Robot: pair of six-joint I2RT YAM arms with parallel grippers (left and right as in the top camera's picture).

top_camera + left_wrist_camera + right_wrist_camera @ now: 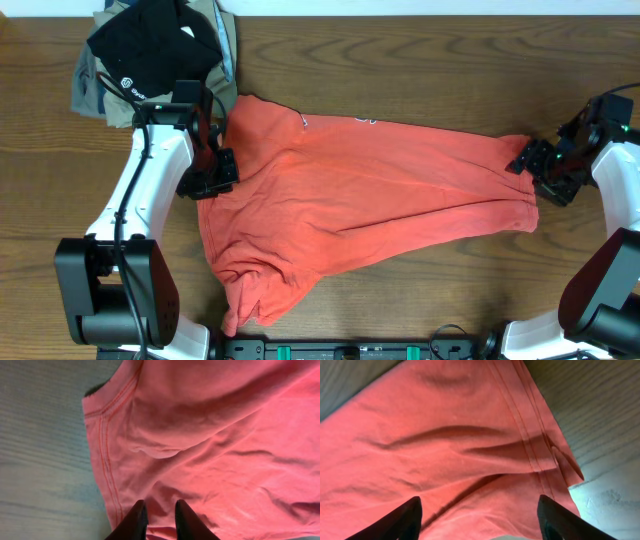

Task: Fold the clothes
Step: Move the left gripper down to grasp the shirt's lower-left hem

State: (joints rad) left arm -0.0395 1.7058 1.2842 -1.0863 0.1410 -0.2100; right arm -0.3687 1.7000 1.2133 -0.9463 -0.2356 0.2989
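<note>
Across the bench [420, 60] the clothes [380, 190] run lengthwise from my left claw [213, 177], parted narrowly over one end, to my right claw [531, 161], spread wide over the other.

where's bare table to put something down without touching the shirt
In the overhead view, bare table runs above the red T-shirt, between the garment pile and the right arm. Another patch lies below the shirt, toward that arm. Crowded: the top-left corner, where pile, left arm and shirt bunch together.
</note>
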